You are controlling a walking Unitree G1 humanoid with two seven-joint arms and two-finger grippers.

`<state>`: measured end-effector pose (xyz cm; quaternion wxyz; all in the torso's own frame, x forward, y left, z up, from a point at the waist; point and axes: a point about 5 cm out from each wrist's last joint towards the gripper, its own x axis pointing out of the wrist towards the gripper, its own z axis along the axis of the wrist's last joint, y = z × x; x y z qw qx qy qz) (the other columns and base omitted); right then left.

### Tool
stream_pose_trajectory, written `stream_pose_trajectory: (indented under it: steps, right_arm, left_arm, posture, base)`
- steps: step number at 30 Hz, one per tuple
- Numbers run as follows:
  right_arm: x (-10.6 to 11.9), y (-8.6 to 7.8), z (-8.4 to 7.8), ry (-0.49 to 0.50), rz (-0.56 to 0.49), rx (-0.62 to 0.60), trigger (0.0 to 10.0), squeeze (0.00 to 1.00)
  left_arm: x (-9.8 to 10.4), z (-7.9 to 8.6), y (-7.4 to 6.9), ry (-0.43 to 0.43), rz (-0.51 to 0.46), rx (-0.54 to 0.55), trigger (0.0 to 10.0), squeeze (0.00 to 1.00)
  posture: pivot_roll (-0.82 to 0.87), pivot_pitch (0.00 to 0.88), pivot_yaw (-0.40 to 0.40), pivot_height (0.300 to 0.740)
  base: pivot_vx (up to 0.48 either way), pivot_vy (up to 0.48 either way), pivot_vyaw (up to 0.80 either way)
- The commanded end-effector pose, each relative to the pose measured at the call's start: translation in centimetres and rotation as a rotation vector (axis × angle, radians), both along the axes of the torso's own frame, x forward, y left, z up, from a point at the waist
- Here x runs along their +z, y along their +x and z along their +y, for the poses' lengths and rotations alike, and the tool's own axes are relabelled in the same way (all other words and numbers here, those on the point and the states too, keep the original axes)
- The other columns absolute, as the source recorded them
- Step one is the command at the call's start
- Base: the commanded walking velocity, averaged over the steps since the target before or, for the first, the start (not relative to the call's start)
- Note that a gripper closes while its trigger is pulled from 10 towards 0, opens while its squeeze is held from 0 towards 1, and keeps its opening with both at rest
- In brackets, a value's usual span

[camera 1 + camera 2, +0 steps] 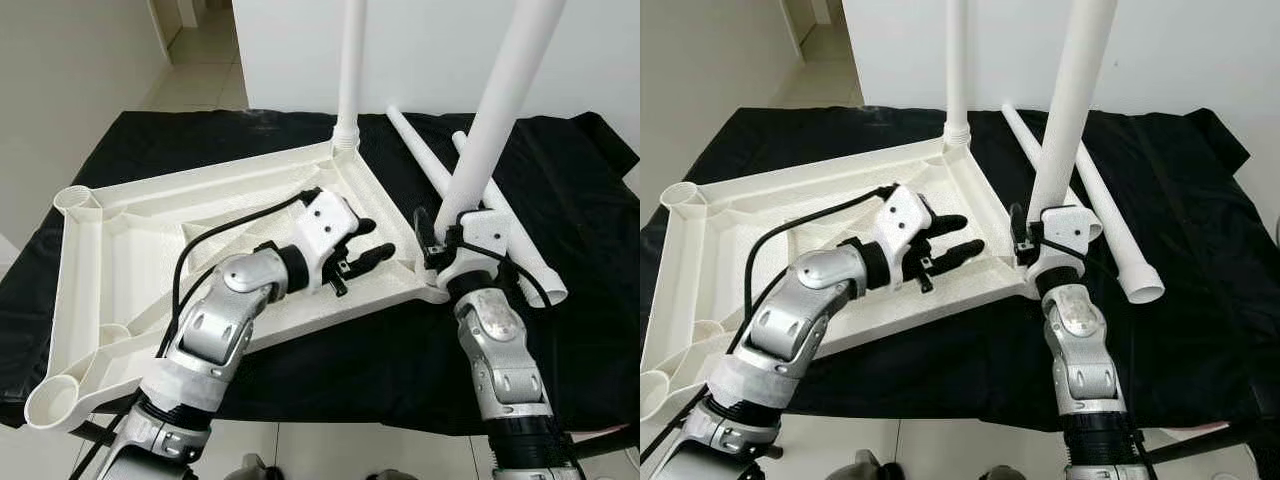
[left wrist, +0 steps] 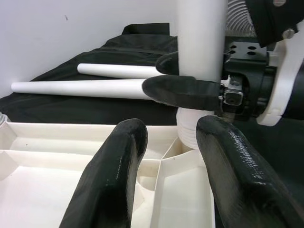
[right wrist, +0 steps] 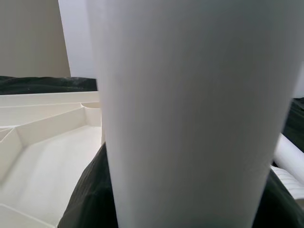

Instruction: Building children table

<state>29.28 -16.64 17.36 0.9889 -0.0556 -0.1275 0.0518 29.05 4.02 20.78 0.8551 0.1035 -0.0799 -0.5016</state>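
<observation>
A black cloth [image 1: 150,150] covers the table. On it the white plastic children's tabletop [image 1: 130,250] lies upside down, one white tube leg [image 1: 350,60] upright in its 12 o'clock corner socket. At 3 o'clock the right gripper [image 1: 440,235] clasps a second white leg [image 1: 500,100] over the near corner; two spare legs [image 1: 1090,200] lie behind. The left gripper [image 1: 365,260] hovers spread over the tabletop.
</observation>
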Motion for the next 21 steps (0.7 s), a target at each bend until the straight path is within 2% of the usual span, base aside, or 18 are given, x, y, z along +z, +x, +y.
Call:
stream_pose_trajectory:
  steps: [1, 13, 21]
  right_arm:
    - [0.0, -0.3, 0.1, 0.005, 0.002, 0.016, 10.0, 0.0]
    - [-0.5, -0.2, -0.7, 0.009, 0.025, -0.01, 10.0, 0.0]
    - [-1.1, 0.2, -1.3, 0.066, 0.063, -0.028, 10.0, 0.0]
  left_arm:
    - [0.0, 0.6, 0.4, -0.041, 0.007, 0.109, 10.0, 0.0]
    - [-0.5, 0.5, -0.3, -0.028, 0.024, 0.035, 10.0, 0.0]
    - [-0.7, 0.3, -0.7, -0.025, 0.037, 0.004, 10.0, 0.0]
  posture:
    - [-0.12, 0.067, 0.056, 0.74]
    - [-0.12, 0.067, 0.064, 0.74]
    - [-0.12, 0.067, 0.064, 0.74]
  base:
    - [0.0, 0.0, 0.0]
    - [0.0, 0.0, 0.0]
    - [0.0, 0.0, 0.0]
